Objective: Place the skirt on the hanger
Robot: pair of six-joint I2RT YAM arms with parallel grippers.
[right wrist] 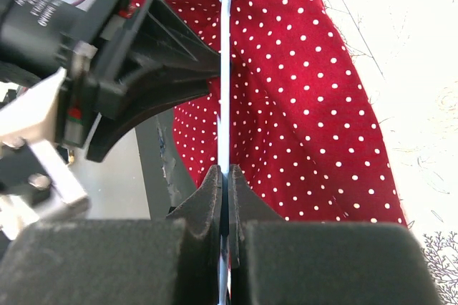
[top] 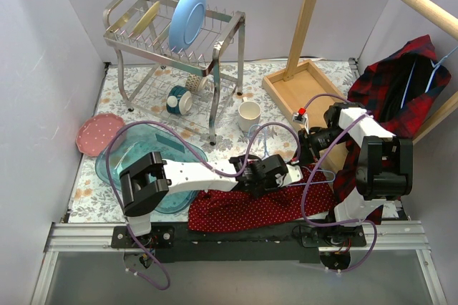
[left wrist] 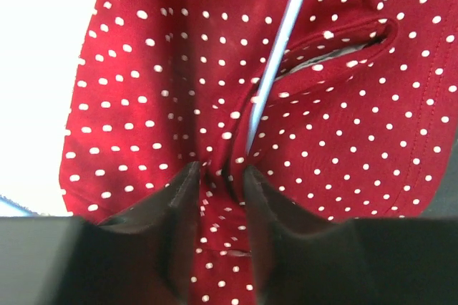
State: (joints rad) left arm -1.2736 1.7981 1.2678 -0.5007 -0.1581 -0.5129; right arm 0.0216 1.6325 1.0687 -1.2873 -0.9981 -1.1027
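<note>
You are looking down on a counter (top: 86, 205) covered in a floral cloth. A wooden frame (top: 305, 18) rises from the far right corner, and a dark plaid shirt (top: 390, 90) hangs from it over the right edge. A metal dish rack (top: 238, 47) stands at the far left and holds a pale blue plate (top: 187, 15) on its edge. A teal mug (top: 177, 99) lies on the shelf below the plate. A clear blue tub (top: 182, 151) sits toward the near left corner, partly under the left arm.

The skirt (top: 250, 208), bright red with small white dots, lies spread along the middle of the near edge, just beside the arm bases. A shallow wooden tray (top: 272, 94) rests near the foot of the frame. A pink plate (top: 96, 133) lies at the left edge, touching the tub. A white mug (top: 249, 115) stands upright between the rack and the tray.

The hanger (right wrist: 224, 69), a thin light blue bar, runs across the top of the skirt. In your left wrist view, the left gripper (left wrist: 218, 176) is closing on a bunched fold of the skirt, and the hanger bar runs up just past its tips. In your right wrist view, the right gripper (right wrist: 225, 180) is clamped tightly on the hanger bar, with the skirt draped beyond it and the left gripper close alongside.
</note>
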